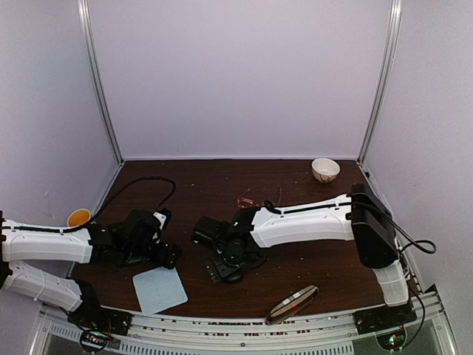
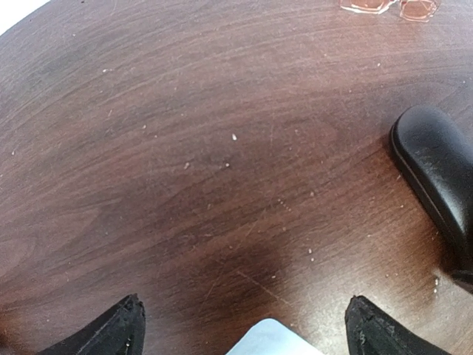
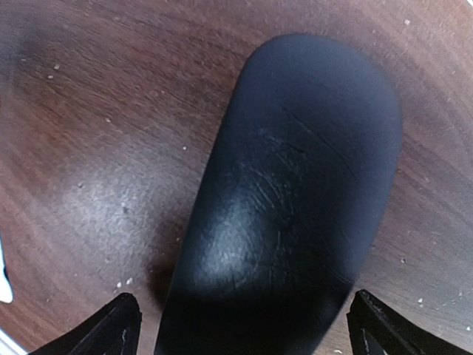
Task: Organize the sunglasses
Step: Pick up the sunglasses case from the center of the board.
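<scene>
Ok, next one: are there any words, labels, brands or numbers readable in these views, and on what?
No text can be read in any view.
Red mark on the brown case: too small to tell whether it is lettering.
On the black case: scuffs only, no print.
On the light blue cloth: nothing visible.

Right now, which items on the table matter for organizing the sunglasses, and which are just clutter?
For the job: sunglasses; black oblong case; probably the brown wooden case.
Lying about: white bowl; orange cup; light blue cloth.
</scene>
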